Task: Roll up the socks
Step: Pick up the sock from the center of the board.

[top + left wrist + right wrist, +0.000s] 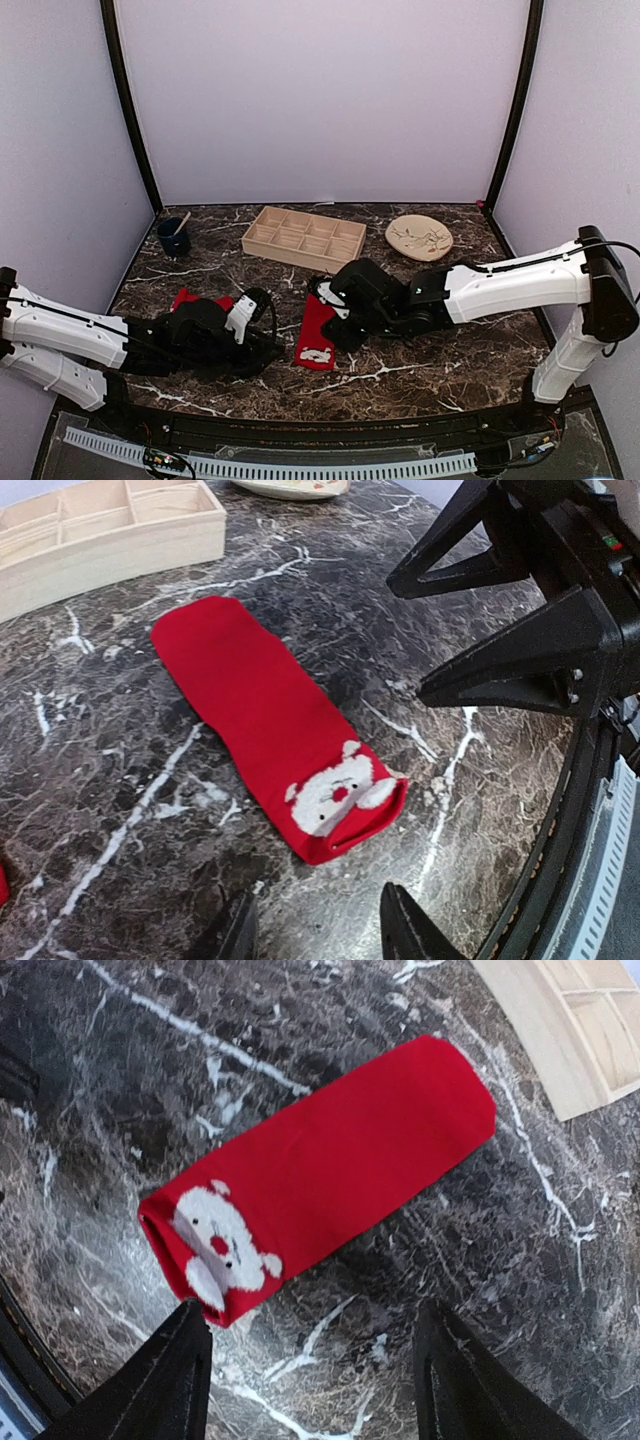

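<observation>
Locate red sock [318, 335] flat on tabletop [420, 370], between both arms, Santa-face end toward near edge, plain rounded end toward wooden tray [305, 238]. Note full-length, unrolled state: laid straight, judged to give a clean starting edge for rolling. Confirm right pincer [320, 1380] spread wide and empty, poised close over Santa-face end, apparently to pinch that edge first. Confirm left pincer [320, 935] likewise spread and empty, held low near same end, probably to pin or assist. Treat second red piece [190, 298], partly hidden by left arm, as likely the other sock; not yet rolled.
</observation>
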Robot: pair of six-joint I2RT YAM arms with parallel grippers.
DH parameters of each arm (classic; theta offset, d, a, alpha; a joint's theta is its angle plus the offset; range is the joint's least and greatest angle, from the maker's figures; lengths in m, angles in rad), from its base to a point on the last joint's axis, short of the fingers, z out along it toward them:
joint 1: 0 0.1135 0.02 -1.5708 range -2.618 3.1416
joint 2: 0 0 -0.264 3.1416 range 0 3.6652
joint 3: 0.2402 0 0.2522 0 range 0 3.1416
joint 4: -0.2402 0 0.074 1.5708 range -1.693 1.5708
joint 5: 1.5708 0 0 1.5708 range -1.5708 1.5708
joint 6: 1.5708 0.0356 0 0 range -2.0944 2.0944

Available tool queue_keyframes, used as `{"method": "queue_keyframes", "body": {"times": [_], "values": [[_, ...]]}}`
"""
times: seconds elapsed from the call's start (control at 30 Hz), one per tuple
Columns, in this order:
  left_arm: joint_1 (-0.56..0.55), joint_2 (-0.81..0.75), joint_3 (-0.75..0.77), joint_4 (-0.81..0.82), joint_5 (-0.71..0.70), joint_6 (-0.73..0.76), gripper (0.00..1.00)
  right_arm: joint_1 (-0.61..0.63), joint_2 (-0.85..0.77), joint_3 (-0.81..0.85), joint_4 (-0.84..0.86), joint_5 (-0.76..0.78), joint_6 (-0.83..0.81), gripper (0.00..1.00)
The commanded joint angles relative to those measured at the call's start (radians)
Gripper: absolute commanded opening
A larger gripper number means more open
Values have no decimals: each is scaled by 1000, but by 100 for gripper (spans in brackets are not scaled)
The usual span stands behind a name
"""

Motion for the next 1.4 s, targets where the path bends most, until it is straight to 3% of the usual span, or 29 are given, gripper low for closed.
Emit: {"method": "queue_keyframes", "body": {"times": [0.0,0.27,0.4,0.67,0.93,1.17,1.37], "values": [[-6,43,-6,93,134,33,43,43,-53,-73,0,29,56,63],[-5,149,49,120,229,97,43,93,-52,-128,-12,46,65,62],[-8,190,112,37,233,142,40,100,-119,-150,-20,92,96,62],[-89,211,268,-213,42,343,34,99,-179,-203,-31,148,155,63],[-200,384,478,-510,-187,478,29,98,-257,-247,-14,201,191,64],[-203,399,490,-592,-259,576,30,61,-315,-268,-71,226,264,65],[-196,365,432,-562,-262,636,30,6,-390,-292,-81,196,305,66]]}}
